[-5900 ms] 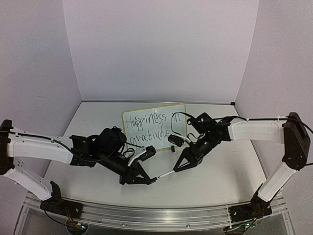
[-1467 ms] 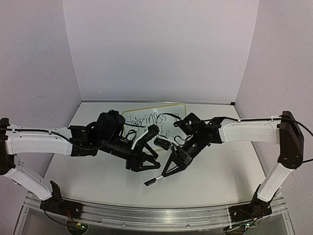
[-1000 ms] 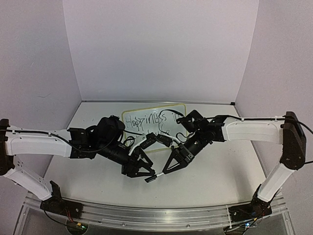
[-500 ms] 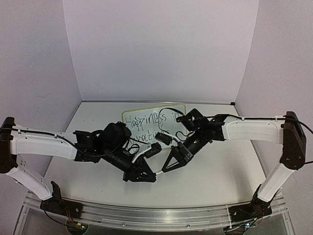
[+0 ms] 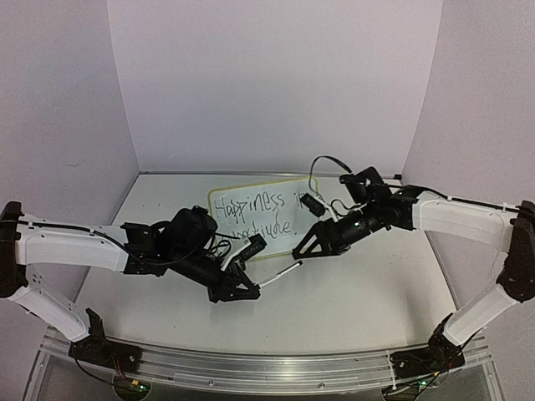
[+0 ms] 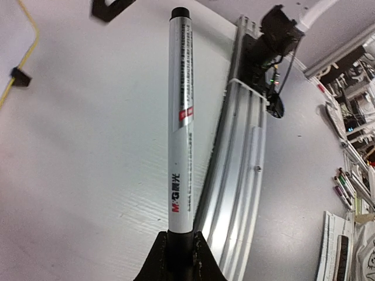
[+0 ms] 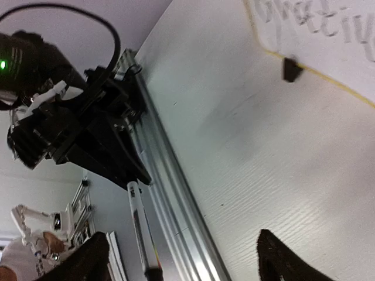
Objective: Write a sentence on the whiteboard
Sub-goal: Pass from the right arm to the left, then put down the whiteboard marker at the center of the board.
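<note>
The left black two-finger pincer (image 5: 247,292) is clamped narrow on one end of a slim silver-white marker pen (image 5: 280,276), whose free end points toward the right pincer (image 5: 308,247); that one gapes wide, empty, apart from the pen; the small yellow-rimmed whiteboard (image 5: 251,192) bearing the black handwritten sentence (image 5: 255,205) lies on the white table (image 5: 359,301) just behind both.

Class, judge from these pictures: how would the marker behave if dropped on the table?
The marker is a smooth round barrel, so it would probably roll on the flat table. It looks stiff and light: the left fingers hold it straight by one end.
</note>
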Tool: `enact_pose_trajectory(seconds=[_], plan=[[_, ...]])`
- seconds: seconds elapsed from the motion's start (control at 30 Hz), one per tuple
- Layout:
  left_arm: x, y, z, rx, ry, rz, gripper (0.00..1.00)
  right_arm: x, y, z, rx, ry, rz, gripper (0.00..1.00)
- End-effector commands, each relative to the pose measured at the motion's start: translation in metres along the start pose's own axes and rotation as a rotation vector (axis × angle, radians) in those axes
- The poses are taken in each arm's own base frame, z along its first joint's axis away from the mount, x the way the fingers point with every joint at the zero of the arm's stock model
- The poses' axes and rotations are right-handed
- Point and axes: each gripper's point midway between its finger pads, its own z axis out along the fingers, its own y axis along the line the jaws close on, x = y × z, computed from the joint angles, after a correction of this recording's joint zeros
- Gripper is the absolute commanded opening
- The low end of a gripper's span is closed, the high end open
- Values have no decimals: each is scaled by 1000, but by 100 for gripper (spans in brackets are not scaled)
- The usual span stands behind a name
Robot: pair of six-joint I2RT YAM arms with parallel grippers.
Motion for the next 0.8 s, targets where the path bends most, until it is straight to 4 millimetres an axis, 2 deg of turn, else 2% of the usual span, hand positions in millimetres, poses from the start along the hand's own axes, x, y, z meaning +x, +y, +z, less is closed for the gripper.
enact_pose_trajectory(seconds=[0.0,0.1,0.23,0.33,0.47,0.53,0.63,0.77], plan=[[-6,54,-31,-204,-106,-129,0,-30,-48,-52,300,-248,26,98],[3,93,-61,-360,-161,-225,1,-33,-79,-86,454,-360,80,98],[22,131,-102,-548,-221,-349,1,-28,-115,-136,599,-498,176,98],[47,163,-134,-689,-248,-497,3,-22,-138,-167,682,-575,245,98],[66,182,-169,-831,-330,-627,6,-13,-154,-200,775,-673,282,98],[76,191,-181,-880,-360,-675,8,-9,-159,-212,825,-707,288,98],[91,208,-189,-924,-352,-742,13,-5,-162,-223,884,-734,287,98],[112,234,-183,-965,-248,-811,16,-2,-162,-233,929,-771,295,98]])
